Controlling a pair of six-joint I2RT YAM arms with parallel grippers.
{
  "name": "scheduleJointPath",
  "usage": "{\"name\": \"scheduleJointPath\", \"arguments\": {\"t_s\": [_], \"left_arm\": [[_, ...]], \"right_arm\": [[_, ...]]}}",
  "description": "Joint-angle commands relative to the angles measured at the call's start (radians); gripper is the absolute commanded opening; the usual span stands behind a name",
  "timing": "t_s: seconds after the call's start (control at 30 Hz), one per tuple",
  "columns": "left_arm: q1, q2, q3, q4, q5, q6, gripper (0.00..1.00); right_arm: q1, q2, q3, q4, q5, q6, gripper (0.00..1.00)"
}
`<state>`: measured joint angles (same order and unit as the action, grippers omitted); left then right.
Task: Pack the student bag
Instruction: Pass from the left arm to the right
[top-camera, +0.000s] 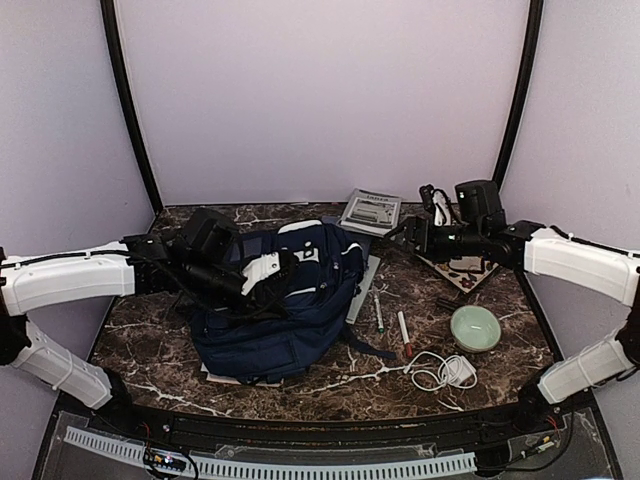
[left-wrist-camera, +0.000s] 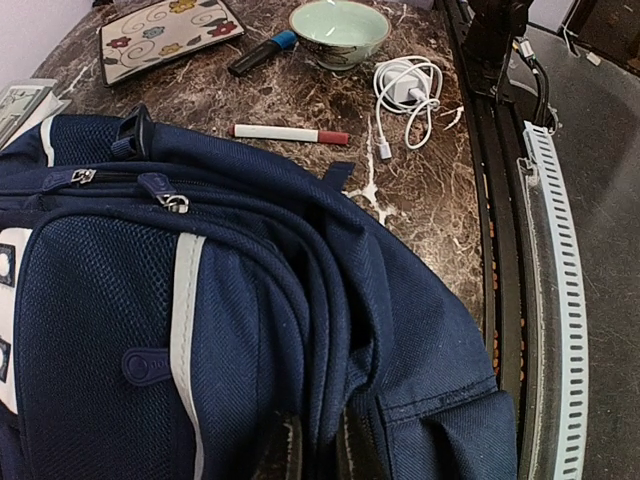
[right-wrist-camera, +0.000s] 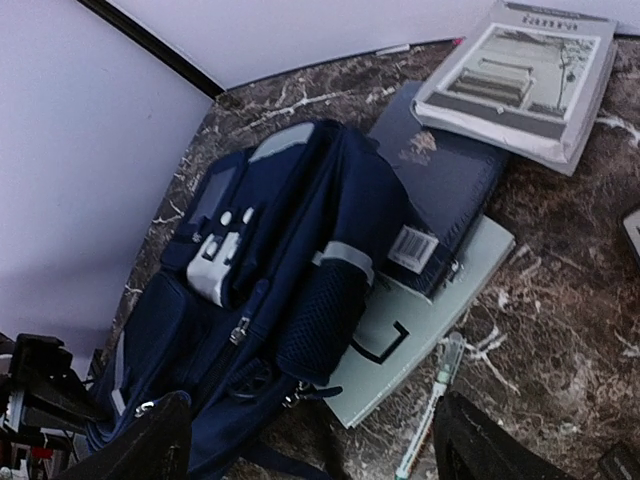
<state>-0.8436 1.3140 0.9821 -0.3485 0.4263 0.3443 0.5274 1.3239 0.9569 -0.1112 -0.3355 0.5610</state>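
- Student bag (top-camera: 285, 305): lies flat on the counter (top-camera: 500, 385), left of centre. Its right side overlaps a pale green sheet (right-wrist-camera: 425, 330) and a dark folder (right-wrist-camera: 445, 170).
- Left end effector (left-wrist-camera: 318, 452): closed, pinching a raised fold of the bag's navy fabric near a side seam.
- Right end effector (right-wrist-camera: 312, 430): jaws spread wide and empty, hovering above the counter to the right of the bag, near the book (right-wrist-camera: 520, 75).
- Step in hand, as judged: gripping the fabric to steady or lift the bag before anything goes in. A red-capped marker (left-wrist-camera: 290, 133), green bowl (left-wrist-camera: 340, 30) and white charger cable (left-wrist-camera: 405, 88) lie loose on the counter.
- Next move, as judged: the left grip must hold a compartment mouth apart, and the right must move to the bag's right edge and grip it.
- Poorly shown: the zip pulls (left-wrist-camera: 175, 203) seem to sit at closed ends, though whether any compartment is open cannot be told. The left fingertips show only at the bottom of the frame, against the fabric. The book and bag cover much of the folder.
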Motion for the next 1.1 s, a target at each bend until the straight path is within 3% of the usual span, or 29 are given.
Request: {"name": "scheduleJointPath", "arguments": {"t_s": [0.0, 0.23, 0.47, 0.53, 0.67, 0.8, 0.93, 1.07], "left_arm": [[-0.027, -0.004, 0.003, 0.007, 0.036, -0.013, 0.00], [-0.050, 0.013, -0.027, -0.009, 0.079, -0.012, 0.00], [-0.055, 0.005, -0.044, 0.013, 0.068, -0.052, 0.00], [-0.055, -0.020, -0.048, 0.053, 0.009, -0.091, 0.00], [-0.055, -0.104, -0.047, 0.112, -0.056, -0.129, 0.00], [-0.055, -0.186, -0.052, 0.169, 0.008, -0.128, 0.00], [-0.055, -0.211, -0.036, 0.154, -0.027, -0.126, 0.00], [-0.055, -0.215, -0.030, 0.144, -0.042, -0.114, 0.00]], "right_arm": [[0.033, 0.006, -0.059, -0.059, 0.050, 0.007, 0.78], [0.118, 0.078, -0.100, 0.056, -0.060, 0.028, 0.53], [0.168, 0.119, -0.106, 0.118, -0.072, -0.016, 0.49], [0.168, 0.117, -0.134, 0.116, -0.071, -0.088, 0.43], [0.169, 0.110, -0.198, 0.150, -0.054, -0.246, 0.42], [0.175, 0.141, -0.294, 0.437, -0.122, -0.296, 0.42], [0.182, 0.195, -0.306, 0.684, -0.108, -0.299, 0.42], [0.196, 0.241, -0.277, 0.805, -0.122, -0.310, 0.46]]}}
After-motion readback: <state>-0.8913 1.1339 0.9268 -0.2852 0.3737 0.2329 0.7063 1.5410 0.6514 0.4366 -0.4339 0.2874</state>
